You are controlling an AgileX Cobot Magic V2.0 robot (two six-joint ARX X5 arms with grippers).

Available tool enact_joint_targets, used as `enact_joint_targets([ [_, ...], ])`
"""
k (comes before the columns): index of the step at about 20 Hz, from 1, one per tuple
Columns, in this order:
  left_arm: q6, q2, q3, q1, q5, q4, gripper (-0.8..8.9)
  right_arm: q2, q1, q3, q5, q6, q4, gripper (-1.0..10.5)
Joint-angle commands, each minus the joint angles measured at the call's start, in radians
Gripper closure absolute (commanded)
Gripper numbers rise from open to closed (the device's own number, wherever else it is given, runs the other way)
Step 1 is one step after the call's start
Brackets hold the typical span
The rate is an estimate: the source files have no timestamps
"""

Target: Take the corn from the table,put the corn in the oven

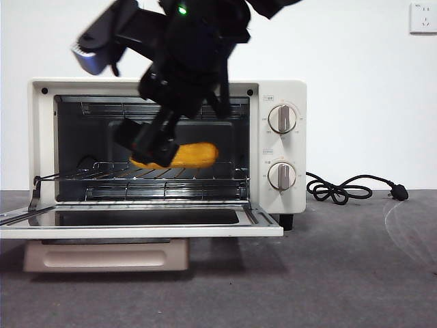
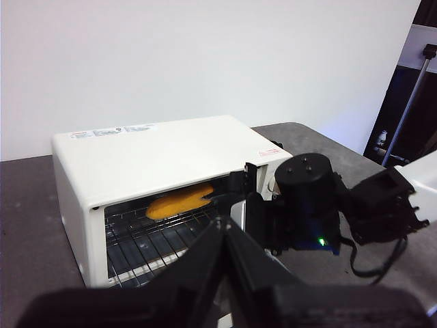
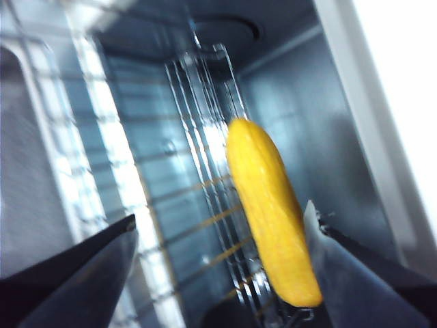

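Inside oven: we see the yellow-orange tapered corn cob (image 1: 193, 155) lying on the wire rack (image 1: 164, 174) of the cream-white boxy toaster oven (image 1: 287, 92), door down.
Right hand (image 3: 218, 236): jaws spread wide; corn beside one jaw, ungripped.
Left hand (image 2: 225, 229): jaws shut, empty; held back from oven.
Bench (image 1: 341, 273): dark grey, matte.

The dark grey, faintly mottled table (image 1: 341, 273) carries the cream-white oven (image 1: 280, 137) toward its left side, door dropped open flat just above the surface, while a black power cord (image 1: 345, 188) lies coiled on the tabletop just right of the oven, plug end farthest out.
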Motion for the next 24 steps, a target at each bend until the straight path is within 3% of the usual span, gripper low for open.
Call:
enact_joint_targets([
  [1,-0.005,-0.002,-0.002,-0.003,-0.003,0.003,8.19,0.01,0.044,0.006,0.048,0.062,0.005,5.4],
  [3,0.006,0.007,-0.002,-0.003,-0.011,0.004,8.19,0.006,0.096,0.006,0.138,0.098,0.0,5.4],
  [6,0.05,0.05,-0.002,-0.003,-0.11,0.005,8.19,-0.015,0.18,0.006,0.234,0.154,-0.053,5.5],
  [7,0.075,0.076,-0.002,-0.003,-0.137,0.005,8.19,-0.03,0.204,0.006,0.249,0.184,-0.086,6.2],
  [10,0.162,0.19,-0.002,-0.003,-0.216,0.005,8.19,-0.09,0.269,0.006,0.254,0.295,-0.218,9.3],
  [12,0.202,0.284,-0.002,-0.003,-0.266,0.005,8.19,-0.142,0.297,0.006,0.254,0.378,-0.317,9.5],
  [18,0.29,0.546,-0.003,0.012,-0.253,0.028,8.2,-0.364,0.306,0.006,0.235,0.643,-0.721,9.5],
  [20,0.294,0.593,-0.004,0.048,-0.154,0.052,8.2,-0.449,0.285,0.007,0.151,0.703,-0.834,9.5],
  [22,0.307,0.624,-0.005,0.115,-0.002,0.065,8.2,-0.525,0.233,0.006,-0.008,0.745,-0.898,9.5],
  [24,0.314,0.639,-0.015,0.216,0.085,0.064,8.2,-0.583,0.146,0.006,-0.15,0.756,-0.921,9.5],
])
